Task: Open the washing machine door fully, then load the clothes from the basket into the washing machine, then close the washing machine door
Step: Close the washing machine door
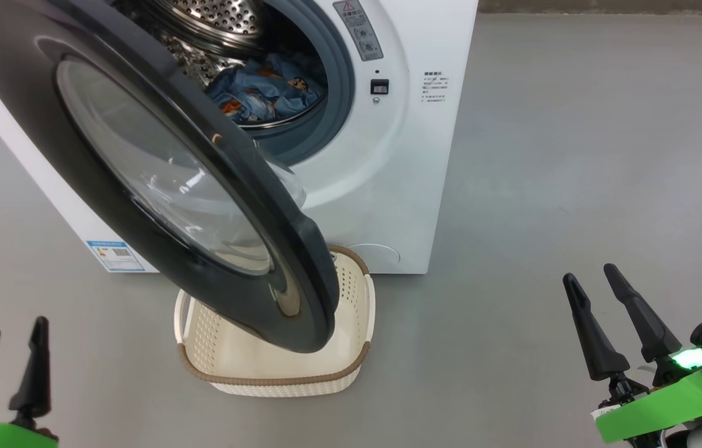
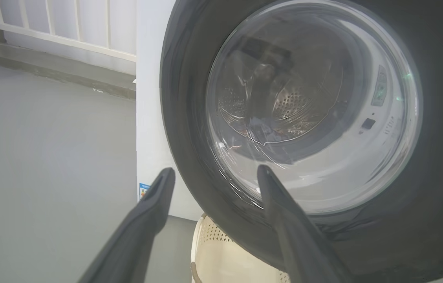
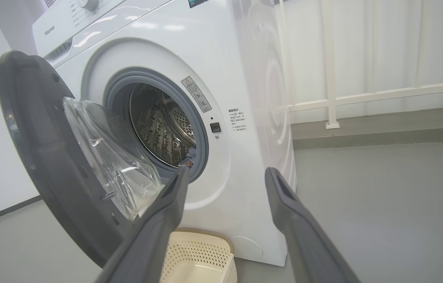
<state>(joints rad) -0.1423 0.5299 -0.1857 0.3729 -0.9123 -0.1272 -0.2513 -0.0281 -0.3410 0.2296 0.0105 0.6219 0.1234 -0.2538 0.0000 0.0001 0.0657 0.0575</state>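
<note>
- Before the robot, on the grey floor (image 1: pixel 575 155): one white washing machine (image 1: pixel 382 180). One washing machine door (image 1: pixel 158 174) hangs from its left side, swung out at an angle, leaving the opening exposed.
- In the one steel drum (image 1: pixel 214 18): the clothes (image 1: pixel 267 90), light-blue printed fabric at the bottom. They read as one heap; separate bundles cannot be counted.
- One basket (image 1: pixel 264 379), cream with a brown rim, sits on the floor just before the machine, under the door's lower edge.
- Two grippers, two dark fingers each.
- Left gripper (image 1: pixel 17 325): lower left, fingers apart, nothing between them, aimed at the door's outer face.
- Right gripper (image 1: pixel 589 272): lower right, fingers spread, nothing between them, well apart from the machine.
- One blue energy sticker (image 1: pixel 114 255) at the machine's lower left corner.
</note>
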